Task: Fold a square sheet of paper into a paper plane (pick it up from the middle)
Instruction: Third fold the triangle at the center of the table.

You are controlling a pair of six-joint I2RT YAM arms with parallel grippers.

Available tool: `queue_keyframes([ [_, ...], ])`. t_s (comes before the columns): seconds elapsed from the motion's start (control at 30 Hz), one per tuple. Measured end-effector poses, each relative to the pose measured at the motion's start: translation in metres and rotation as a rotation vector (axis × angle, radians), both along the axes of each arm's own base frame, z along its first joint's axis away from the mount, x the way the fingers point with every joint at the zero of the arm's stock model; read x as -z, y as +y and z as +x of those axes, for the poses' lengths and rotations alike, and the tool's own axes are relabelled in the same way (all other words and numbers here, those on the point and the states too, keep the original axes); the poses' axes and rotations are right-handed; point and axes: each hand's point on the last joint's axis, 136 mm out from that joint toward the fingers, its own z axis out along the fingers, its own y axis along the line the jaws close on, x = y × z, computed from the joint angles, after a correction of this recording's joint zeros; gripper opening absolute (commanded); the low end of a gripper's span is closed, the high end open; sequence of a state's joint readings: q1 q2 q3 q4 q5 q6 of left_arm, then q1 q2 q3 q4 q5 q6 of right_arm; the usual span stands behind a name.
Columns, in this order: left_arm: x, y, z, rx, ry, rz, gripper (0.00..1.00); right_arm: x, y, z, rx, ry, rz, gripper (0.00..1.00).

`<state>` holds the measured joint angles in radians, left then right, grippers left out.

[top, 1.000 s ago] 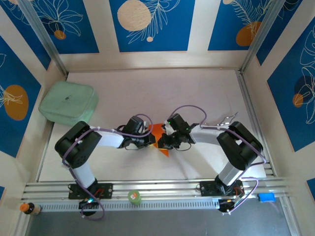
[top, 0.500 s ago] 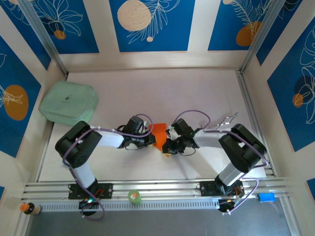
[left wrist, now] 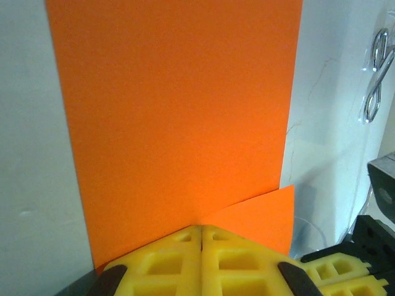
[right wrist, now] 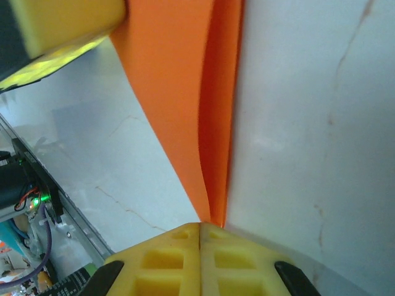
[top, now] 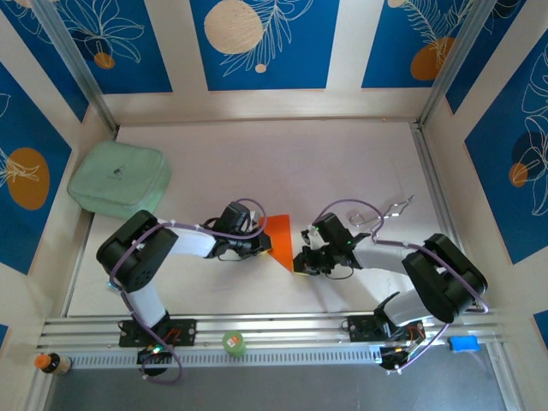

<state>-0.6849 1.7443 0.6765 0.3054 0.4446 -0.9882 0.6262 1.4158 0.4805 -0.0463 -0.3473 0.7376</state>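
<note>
Orange paper (top: 280,235), lying at the centre of the top view, is pinched between the closed left gripper (top: 262,247) and closed right gripper (top: 300,261), probably to press its fold.

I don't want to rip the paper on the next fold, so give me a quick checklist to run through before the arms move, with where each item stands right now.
1. Grip of the left gripper on the orange paper: ok, the sheet comes out from between its closed pads.
2. Grip of the right gripper on the paper: ok, the folded edge runs into its closed pads.
3. Folded layers lying flat together: not ok, they gape apart in the right wrist view.
4. Paper untorn: ok where it shows, cannot tell under the pads.
5. The metal wire piece apart from the paper: ok.
</note>
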Motion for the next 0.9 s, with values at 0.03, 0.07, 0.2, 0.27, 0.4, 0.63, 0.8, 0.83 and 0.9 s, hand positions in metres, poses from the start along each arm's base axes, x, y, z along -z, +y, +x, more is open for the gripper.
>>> queue_keyframes([
  [0.03,0.0,0.0,0.0,0.0,0.0,0.0,0.0,-0.003,0.001,0.001,-0.003,-0.004,0.002,0.06],
  [0.07,0.0,0.0,0.0,0.0,0.0,0.0,0.0,-0.005,0.002,0.003,-0.004,-0.009,0.004,0.06],
  [0.2,0.0,0.0,0.0,0.0,0.0,-0.001,0.0,-0.012,0.01,0.009,-0.018,-0.029,0.017,0.06],
  [0.27,0.0,0.0,0.0,0.0,0.0,-0.001,0.0,-0.008,0.012,0.008,-0.024,-0.016,0.006,0.06],
  [0.4,0.0,0.0,0.0,0.0,0.0,-0.001,0.0,0.01,0.006,0.002,-0.019,0.048,-0.039,0.06],
  [0.63,0.0,0.0,0.0,-0.001,-0.001,0.0,0.0,0.011,0.004,-0.003,0.0,0.053,-0.021,0.05],
  [0.8,0.0,0.0,0.001,-0.002,0.0,-0.001,0.0,0.009,-0.003,-0.006,0.016,0.047,-0.041,0.05],
  [0.83,0.0,0.0,0.001,-0.002,0.0,-0.001,0.0,0.007,-0.004,-0.006,0.02,0.04,-0.045,0.05],
  [0.9,0.0,0.0,0.001,-0.002,0.0,-0.001,0.0,0.002,-0.005,-0.005,0.024,0.02,-0.043,0.05],
])
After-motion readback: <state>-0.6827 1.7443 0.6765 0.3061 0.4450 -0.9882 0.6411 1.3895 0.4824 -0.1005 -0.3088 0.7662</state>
